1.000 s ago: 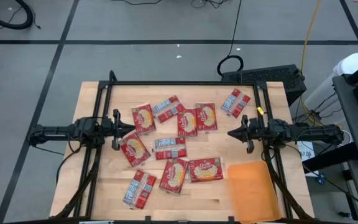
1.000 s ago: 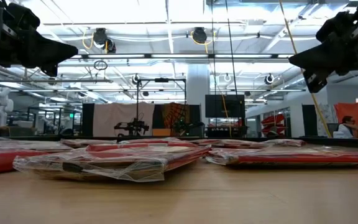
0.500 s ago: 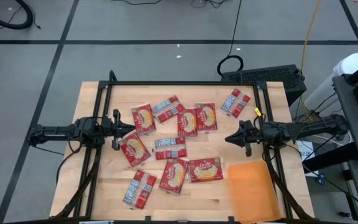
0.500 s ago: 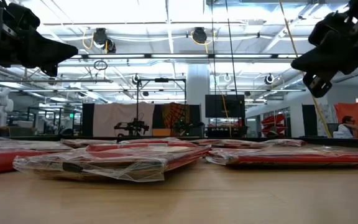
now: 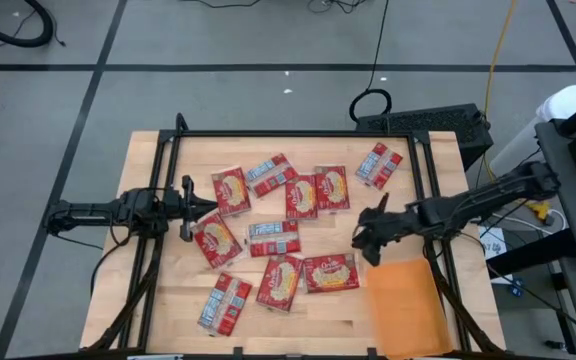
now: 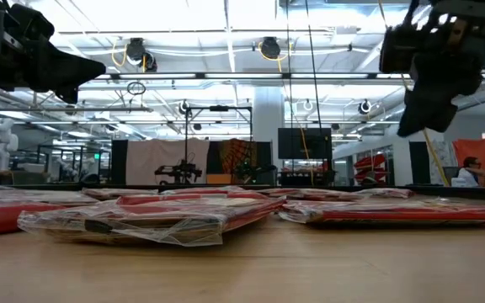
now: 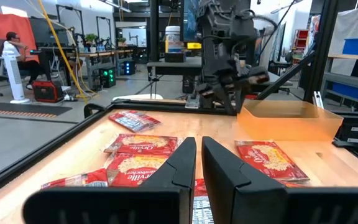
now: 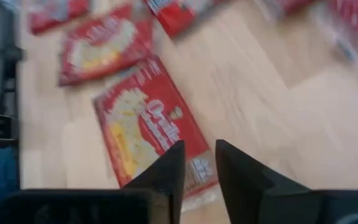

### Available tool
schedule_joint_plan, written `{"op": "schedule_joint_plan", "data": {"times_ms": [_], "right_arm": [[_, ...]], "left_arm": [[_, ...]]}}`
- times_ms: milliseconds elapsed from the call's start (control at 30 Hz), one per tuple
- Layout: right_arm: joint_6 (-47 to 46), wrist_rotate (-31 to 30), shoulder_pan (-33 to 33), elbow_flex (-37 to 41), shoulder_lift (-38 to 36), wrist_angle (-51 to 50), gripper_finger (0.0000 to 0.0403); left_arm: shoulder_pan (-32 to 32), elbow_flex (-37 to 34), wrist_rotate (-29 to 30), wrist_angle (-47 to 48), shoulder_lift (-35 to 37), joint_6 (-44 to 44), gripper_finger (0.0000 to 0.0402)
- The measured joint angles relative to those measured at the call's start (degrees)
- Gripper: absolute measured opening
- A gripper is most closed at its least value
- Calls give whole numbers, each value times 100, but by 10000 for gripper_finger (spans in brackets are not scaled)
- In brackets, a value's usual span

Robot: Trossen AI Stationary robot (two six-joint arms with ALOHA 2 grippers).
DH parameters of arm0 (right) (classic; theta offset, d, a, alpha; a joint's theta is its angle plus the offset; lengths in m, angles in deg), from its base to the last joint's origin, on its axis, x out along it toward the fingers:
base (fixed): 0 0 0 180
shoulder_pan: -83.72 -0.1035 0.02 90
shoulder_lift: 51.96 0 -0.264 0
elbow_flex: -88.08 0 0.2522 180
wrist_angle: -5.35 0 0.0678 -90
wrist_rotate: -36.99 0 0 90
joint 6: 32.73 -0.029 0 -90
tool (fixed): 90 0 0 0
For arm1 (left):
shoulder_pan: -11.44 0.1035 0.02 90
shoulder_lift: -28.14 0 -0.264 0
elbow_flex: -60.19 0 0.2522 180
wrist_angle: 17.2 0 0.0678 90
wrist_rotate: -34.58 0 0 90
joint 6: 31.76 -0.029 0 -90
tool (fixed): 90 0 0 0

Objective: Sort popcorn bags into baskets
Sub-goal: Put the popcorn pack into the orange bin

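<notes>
Above the counter (image 5: 158,300), the right end effector (image 5: 366,238) hangs with fingers slightly parted, holding nothing, over a popcorn bag (image 5: 331,272) lying just beside the orange basket (image 5: 408,305); other bags (image 5: 268,215) lie scattered mid-counter, while the left end effector (image 5: 196,207) waits at the counter's left side, nearly closed and empty

**What we can't quite make out**

We see the orange basket (image 5: 411,305) cut off by the high view's bottom edge. The right wrist view is smeared, so the print on the popcorn bag (image 8: 148,140) escapes us. In the low view, the right gripper (image 6: 432,63) runs off the top edge.
</notes>
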Motion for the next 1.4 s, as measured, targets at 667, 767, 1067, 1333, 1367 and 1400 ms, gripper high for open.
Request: {"op": "schedule_joint_plan", "data": {"times_ms": [667, 767, 1067, 1333, 1367, 1400], "right_arm": [[-1866, 920, 29, -117, 1728, -90, 189], [-1823, 1037, 35, -139, 1957, -4, 184], [-1706, 935, 33, -123, 2094, -11, 96], [-1368, 689, 32, -117, 2108, 234, 9], [-1303, 639, 46, -117, 2086, 256, 8], [-1223, 602, 59, -115, 2056, 266, 5]], "left_arm": [[0, -2, 0, 15, -2, 207, 33], [-1, -1, 0, 13, -2, 414, 33], [-2, -2, 2, -23, -2, 505, 33], [-2, 0, 2, -128, -2, 883, 33], [0, 0, 0, -133, -2, 1009, 33], [0, -1, 0, -133, -2, 1134, 33]]}}
